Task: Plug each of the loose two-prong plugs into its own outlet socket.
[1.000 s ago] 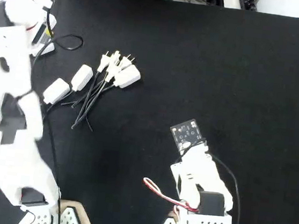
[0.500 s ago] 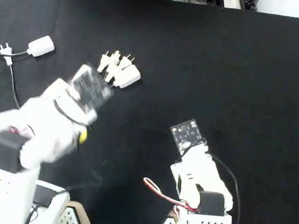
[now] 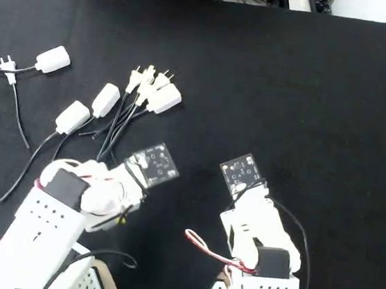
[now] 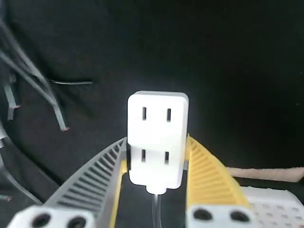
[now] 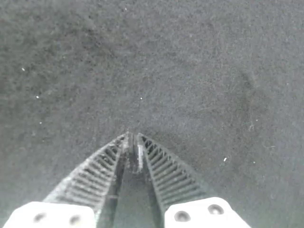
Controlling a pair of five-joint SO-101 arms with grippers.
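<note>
Black cloth covered the whole table (image 3: 324, 97), and both white arms stood at the lower edge of the high view. The left gripper (image 4: 156, 141) had its jaws spread just wide enough to pinch a white rectangular socket block (image 4: 157, 118) by its two long sides, with a grey finger (image 4: 97, 173) and a yellow finger (image 4: 204, 168) pressed against it. The block's face, with two pairs of slots, was turned towards the wrist camera. Loose dark cable ends (image 4: 57, 111) lay on the cloth behind it, in the upper left of that view.

The right gripper (image 5: 133, 142) had its jaws pressed together on nothing, tips close to bare cloth.

A bunch of white two-prong plugs (image 3: 151, 85) lay in the upper left of the high view, apart from both arms. A second white socket block (image 3: 105, 100) and a third white socket block (image 3: 73, 117) lay just below and left of the bunch. Black cords (image 3: 114, 132) fanned down from there towards the left arm. A fourth white socket block (image 3: 53, 59) lay near the left edge, with a small white plug (image 3: 8, 65) beside it.
</note>
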